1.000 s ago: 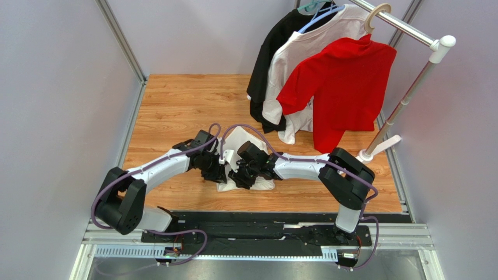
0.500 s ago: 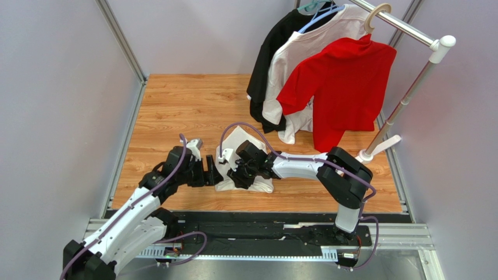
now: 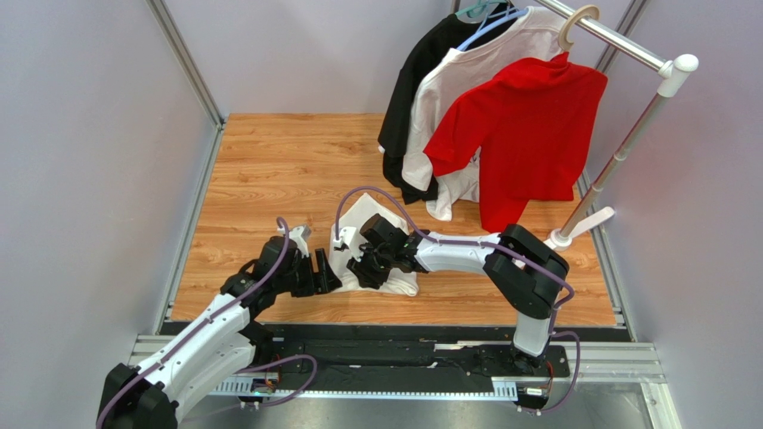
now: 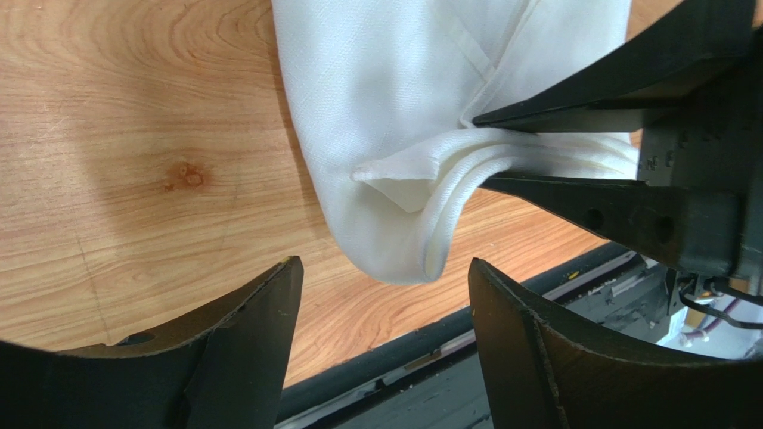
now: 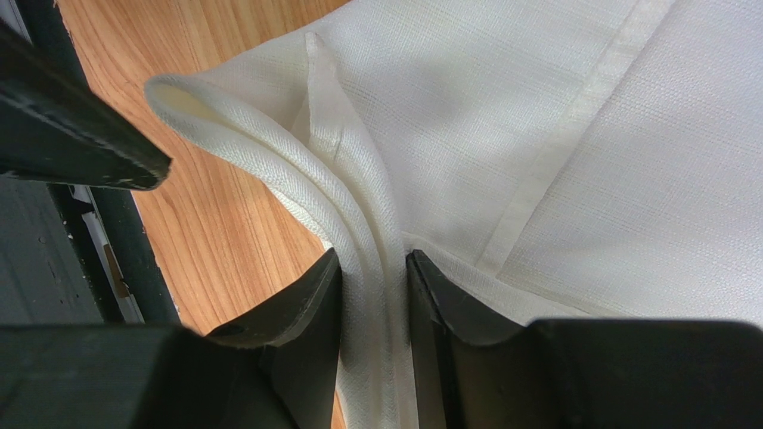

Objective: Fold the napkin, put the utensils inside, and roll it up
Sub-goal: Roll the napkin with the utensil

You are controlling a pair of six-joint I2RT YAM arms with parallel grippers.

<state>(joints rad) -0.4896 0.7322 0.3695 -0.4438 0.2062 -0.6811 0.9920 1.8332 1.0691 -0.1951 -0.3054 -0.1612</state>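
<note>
The white napkin [image 3: 355, 220] lies folded on the wooden table, its near edge bunched into a thick, layered fold [image 4: 448, 192]. My right gripper [image 3: 369, 268] is shut on that fold; the right wrist view shows the cloth layers squeezed between its jaws [image 5: 374, 259]. My left gripper [image 3: 328, 276] sits just left of the napkin, open. In the left wrist view its fingers [image 4: 383, 268] stand wide apart with only the napkin's hanging end [image 4: 394, 255] ahead of them, apart from both pads. The right gripper's fingers [image 4: 573, 197] show at the right of that view. The utensils are hidden.
A clothes rack [image 3: 627, 134] stands at the back right with a black, a white and a red shirt [image 3: 528, 134]; its foot [image 3: 582, 228] rests near the right arm. A black rail [image 3: 403, 335] runs along the table's near edge, close behind the napkin's end.
My left gripper opened, let go of the napkin and drew back to the left and nearer the table edge. The right gripper kept its grip and barely moved.
</note>
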